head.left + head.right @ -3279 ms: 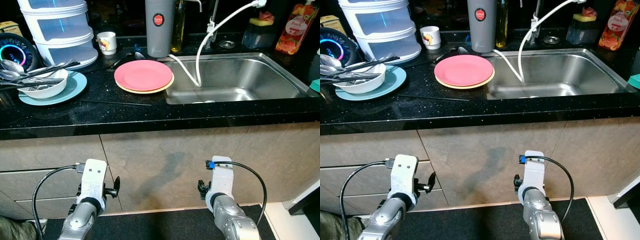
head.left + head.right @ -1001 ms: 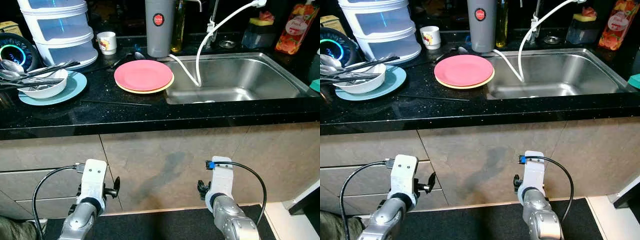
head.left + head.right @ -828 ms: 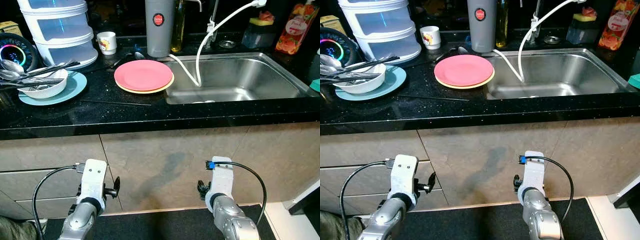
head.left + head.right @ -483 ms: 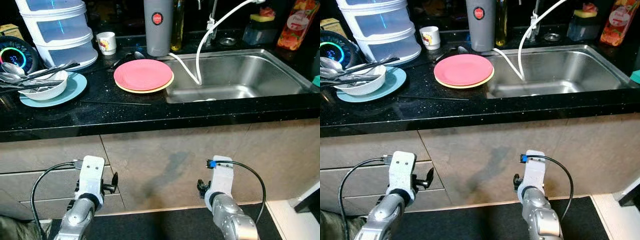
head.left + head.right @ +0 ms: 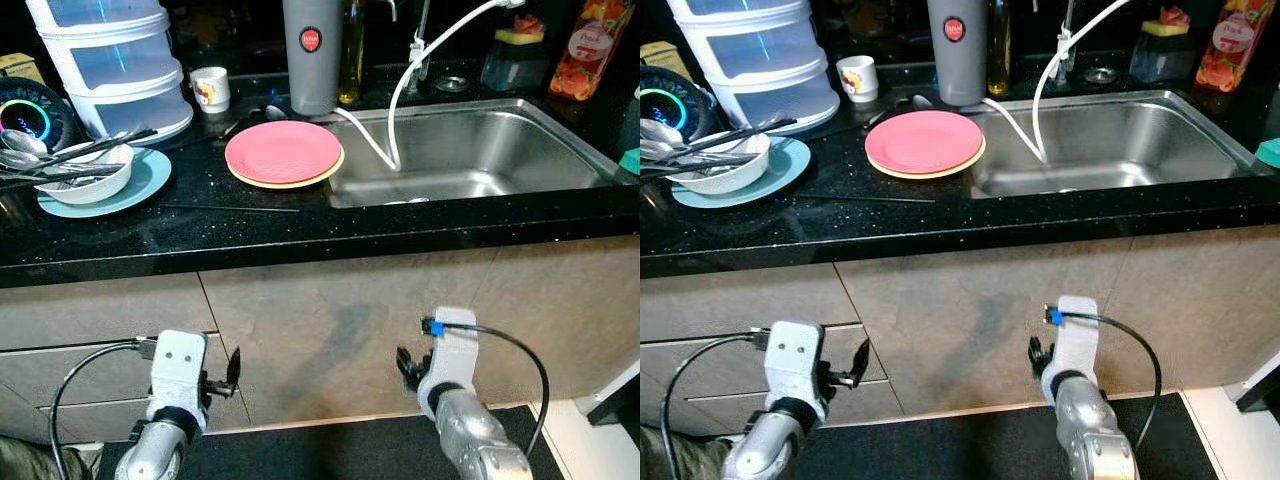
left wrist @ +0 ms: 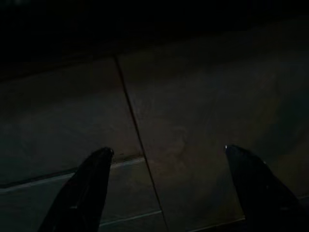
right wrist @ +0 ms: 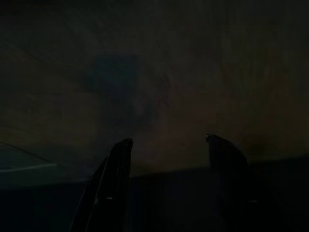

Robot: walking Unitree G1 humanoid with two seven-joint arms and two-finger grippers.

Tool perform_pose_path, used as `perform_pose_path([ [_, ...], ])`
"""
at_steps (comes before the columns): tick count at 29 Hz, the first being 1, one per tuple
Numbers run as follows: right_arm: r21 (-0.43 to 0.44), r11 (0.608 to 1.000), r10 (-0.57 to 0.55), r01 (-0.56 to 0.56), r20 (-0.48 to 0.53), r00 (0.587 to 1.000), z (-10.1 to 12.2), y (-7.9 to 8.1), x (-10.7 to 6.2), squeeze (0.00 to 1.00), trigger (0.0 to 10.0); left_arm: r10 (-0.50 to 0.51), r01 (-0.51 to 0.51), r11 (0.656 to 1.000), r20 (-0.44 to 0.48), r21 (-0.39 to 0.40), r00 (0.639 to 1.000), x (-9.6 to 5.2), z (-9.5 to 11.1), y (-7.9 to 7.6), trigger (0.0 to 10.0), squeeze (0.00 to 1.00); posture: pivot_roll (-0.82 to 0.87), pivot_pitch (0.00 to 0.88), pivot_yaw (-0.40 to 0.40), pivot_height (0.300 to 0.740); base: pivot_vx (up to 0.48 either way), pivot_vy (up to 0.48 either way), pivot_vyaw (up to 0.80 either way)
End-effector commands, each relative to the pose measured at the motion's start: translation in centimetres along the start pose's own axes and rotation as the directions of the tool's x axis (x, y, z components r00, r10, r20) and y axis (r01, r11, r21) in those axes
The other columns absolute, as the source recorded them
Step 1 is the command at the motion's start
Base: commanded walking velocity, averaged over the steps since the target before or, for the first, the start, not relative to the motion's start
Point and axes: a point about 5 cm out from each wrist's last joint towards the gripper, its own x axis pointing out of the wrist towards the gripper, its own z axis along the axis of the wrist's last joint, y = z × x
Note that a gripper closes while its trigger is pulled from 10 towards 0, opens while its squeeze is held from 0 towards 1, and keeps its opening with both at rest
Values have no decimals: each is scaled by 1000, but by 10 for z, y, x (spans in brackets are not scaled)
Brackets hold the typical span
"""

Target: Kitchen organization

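- Both arms hang low before the cabinet fronts; the left gripper (image 6: 166, 193) has its fingers spread wide, the right gripper (image 7: 166, 186) has its fingers apart too, both empty.
- The pink plate (image 5: 283, 151) sits on a yellow plate (image 5: 300, 181) on the black counter (image 5: 250, 225), just beside the sink (image 5: 560, 150).
- It looks rigid, smooth, likely slippery, breakable; I'd pinch it at the rim.

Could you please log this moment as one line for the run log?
phase: arms moving at counter | left gripper: open, low | right gripper: open, low | pink plate: beside sink
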Motion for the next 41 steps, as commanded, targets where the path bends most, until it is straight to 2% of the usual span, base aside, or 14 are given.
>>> perform_pose_path([
  [1, -3, 999, 43, -43, 100, 994, 19, 4, -1, 0, 10000, 26, -25, 1000, 31, -4, 999, -4, 5, 3, 10000, 0, -67, 106, 5, 740, 0, 0, 0],
  [4, -26, 996, 85, -82, 206, 975, 40, 5, -3, 0, 10000, 41, -43, 999, 82, 18, 996, -6, 16, 8, 10000, 0, -59, 106, -9, 740, 0, 0, 0],
  [6, -26, 996, 85, -82, 206, 975, 40, 5, -3, 0, 10000, 41, -43, 999, 82, 18, 996, -6, 16, 8, 10000, 0, -59, 106, -9, 740, 0, 0, 0],
  [8, -47, 995, 94, -84, 263, 960, 52, 7, -1, 0, 10000, 62, -65, 998, 115, 26, 991, -3, 26, 13, 10000, 0, -56, 105, -14, 740, 0, 0, 0],
  [9, -40, 997, 82, -73, 341, 937, 70, 7, 0, 0, 10000, 69, -76, 996, 154, 37, 986, 3, 38, 17, 10000, 0, -53, 105, -15, 740, 0, 0, 0],
  [12, -29, 998, 61, -55, 404, 913, 85, 8, 1, 0, 10000, 63, -71, 997, 188, 36, 980, 7, 49, 20, 10000, 0, -50, 106, -12, 740, 0, 0, 0],
  [15, 67, 998, -34, -2, 535, 844, 123, 4, 2, 0, 10000, 5, -35, 993, 254, 114, 967, 24, 77, 24, 10000, 0, -47, 95, 11, 740, 0, 0, 0],
  [17, 69, 998, -38, 1, 538, 842, 130, 5, 5, 0, 10000, -5, -33, 990, 266, 140, 964, 29, 86, 26, 10000, 0, -45, 86, 16, 740, 0, 0, 0],
  [20, 61, 998, -35, 6, 489, 872, 131, 7, 17, 0, 10000, 8, -50, 988, 273, 147, 962, 39, 98, 33, 10000, 0, -33, 74, 22, 740, 0, 0, 0],
  [22, 58, 998, -1, -22, 367, 930, 117, 14, 35, 0, 10000, 91, -128, 982, 245, 140, 965, 50, 103, 49, 10000, 0, -21, 69, 27, 740, 0, 0, 0],
  [26, 64, 998, 11, -29, 278, 960, 106, 21, 47, 0, 10000, 166, -193, 977, 247, 90, 955, 56, 108, 62, 10000, 0, -11, 50, 33, 740, 0, 0, 0],
  [32, 114, 993, 15, -45, 258, 966, 105, 28, 55, 0, 10000, 191, -214, 973, 217, 85, 957, 63, 112, 71, 10000, 0, -2, 32, 30, 740, 0, 0, 0],
  [40, 128, 990, 29, -67, 280, 960, 117, 31, 59, 0, 10000, 164, -183, 981, 219, 71, 962, 66, 115, 66, 10000, 0, -6, 28, 22, 740, 0, 0, 0],
  [41, 141, 986, 41, -89, 315, 948, 123, 32, 57, 0, 10000, 157, -175, 982, 219, 68, 963, 66, 115, 63, 10000, 0, -4, 28, 20, 740, 0, 0, 0],
])
